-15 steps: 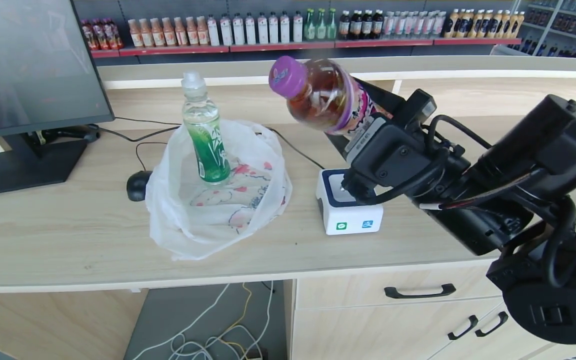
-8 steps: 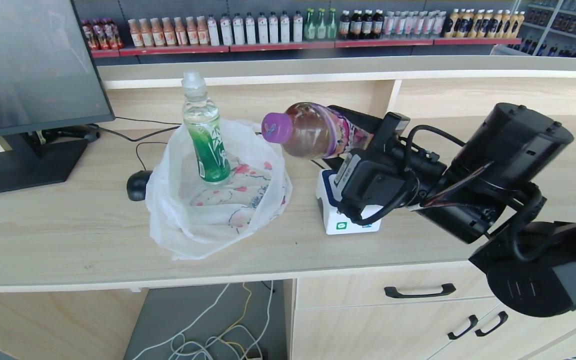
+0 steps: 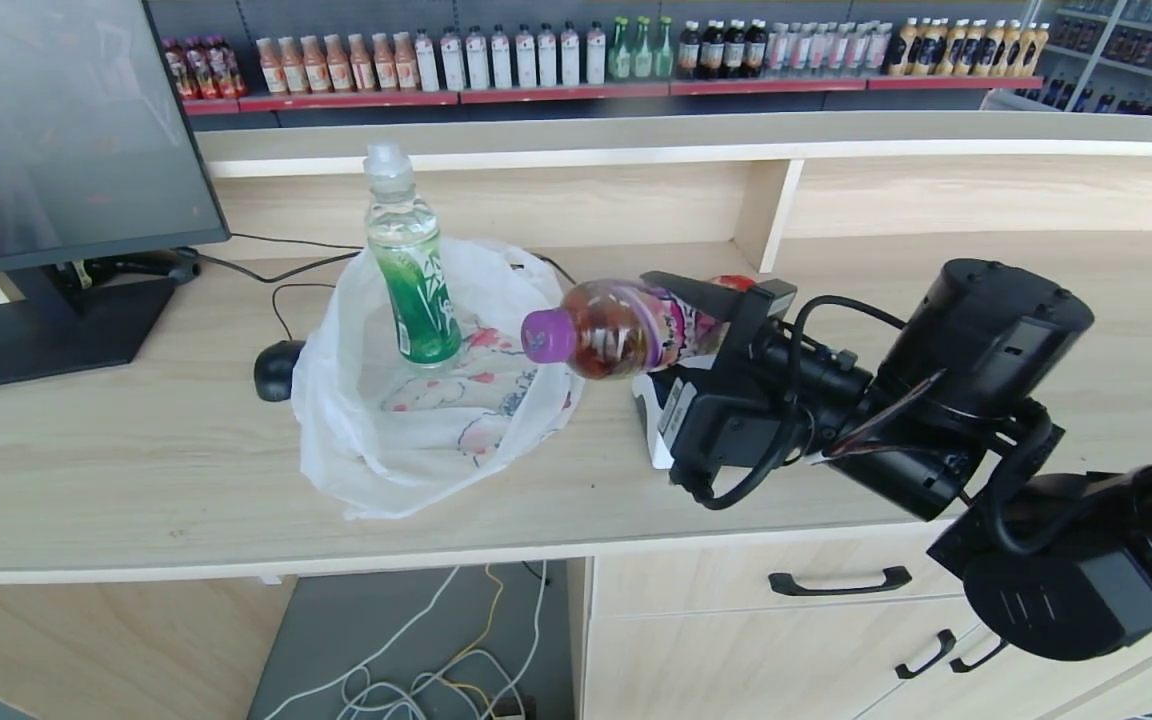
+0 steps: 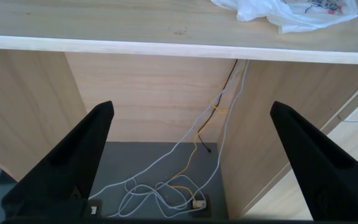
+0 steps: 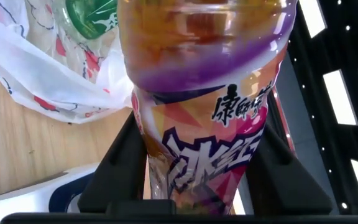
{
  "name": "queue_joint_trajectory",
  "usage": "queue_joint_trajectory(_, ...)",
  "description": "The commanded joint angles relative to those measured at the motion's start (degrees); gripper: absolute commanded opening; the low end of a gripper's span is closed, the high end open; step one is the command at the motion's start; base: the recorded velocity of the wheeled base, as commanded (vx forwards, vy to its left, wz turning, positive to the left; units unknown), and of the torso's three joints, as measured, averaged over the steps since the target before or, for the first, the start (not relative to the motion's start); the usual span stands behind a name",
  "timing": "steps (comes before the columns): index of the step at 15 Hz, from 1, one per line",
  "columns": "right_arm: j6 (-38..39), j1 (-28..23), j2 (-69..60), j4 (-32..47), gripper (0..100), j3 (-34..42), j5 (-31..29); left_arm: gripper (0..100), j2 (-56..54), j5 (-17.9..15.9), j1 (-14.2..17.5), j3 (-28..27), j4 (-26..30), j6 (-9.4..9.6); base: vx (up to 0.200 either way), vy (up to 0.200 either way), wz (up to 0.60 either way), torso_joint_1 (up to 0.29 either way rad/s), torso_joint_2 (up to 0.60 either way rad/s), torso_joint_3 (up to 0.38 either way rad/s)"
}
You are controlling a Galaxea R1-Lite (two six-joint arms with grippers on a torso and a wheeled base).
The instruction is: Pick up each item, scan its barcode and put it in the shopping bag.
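Tea bottle [image 3: 608, 338] (clear plastic, purple cap) pinched by right end effector [image 3: 698, 322]; left end effector [image 4: 191, 111] spread.

Counter [image 3: 136, 470]: pale wood-grain top, recorded beneath the right pincer [image 3: 676, 322].
Back ledge [image 3: 536, 135]: same wood, raised behind and above the pincer, carried by an upright divider [image 3: 771, 215] just behind it.
Drawers [image 3: 716, 590]: pale fronts with black handles [image 3: 839, 582], found below the pincer.
Monitor [image 3: 56, 130]: dark screen on a black stand, placed well to the pincer's left.
Mouse [image 3: 276, 370]: black, wired, noted between monitor and pincer.
Shelves [image 3: 556, 95]: red-edged, stocked with rows of bottles, seen far behind the pincer.
Floor [image 3: 336, 620]: dark grey, strewn with loose cables [image 3: 406, 685], under the counter's open bay.
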Motion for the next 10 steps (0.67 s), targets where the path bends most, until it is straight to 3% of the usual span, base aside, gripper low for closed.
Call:
queue_joint_trajectory(1,-0.15,-0.36,1.25,-0.13,0,0.42,0.04,100,-0.02,0.02,0.04,0.00,-0.01,-0.01,0.000,0.000,0.00,0.000,0.00,0.000)
queue_joint_trajectory(10,-0.06,-0.80,3.98,-0.31,0,-0.46,0.04,100,-0.02,0.02,0.04,0.00,-0.01,-0.01,0.000,0.000,0.00,0.000,0.00,0.000)
